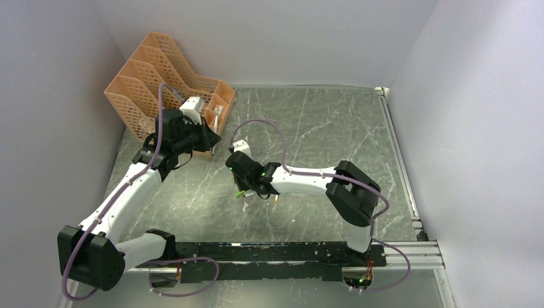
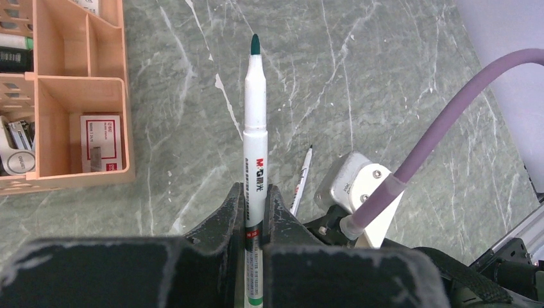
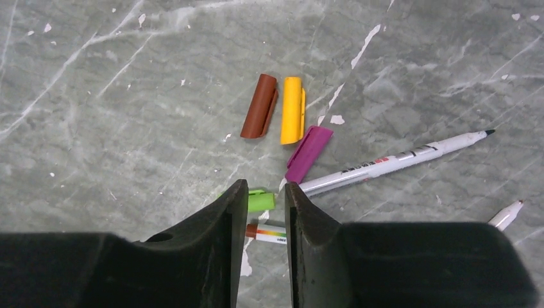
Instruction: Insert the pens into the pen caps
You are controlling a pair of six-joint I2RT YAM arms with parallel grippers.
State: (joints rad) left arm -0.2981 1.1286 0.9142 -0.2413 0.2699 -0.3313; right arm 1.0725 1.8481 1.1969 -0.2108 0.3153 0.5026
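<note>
Left wrist view: the left end effector (image 2: 255,212) is clamped on an uncapped green-tipped pen (image 2: 255,122), which points out over the table (image 2: 385,77) beside an orange organiser (image 2: 125,128). Right wrist view: the right end effector (image 3: 266,189), jaws slightly parted and gripping nothing, hangs above a green cap (image 3: 260,201). A brown cap (image 3: 259,106), yellow cap (image 3: 292,110), purple cap (image 3: 308,153) and white pen (image 3: 398,159) lie just beyond.

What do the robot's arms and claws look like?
The left arm and right arm have white links with bulky black joints. A lilac cable loops along each. The left claw and right claw each have two black, tapering fingers.
</note>
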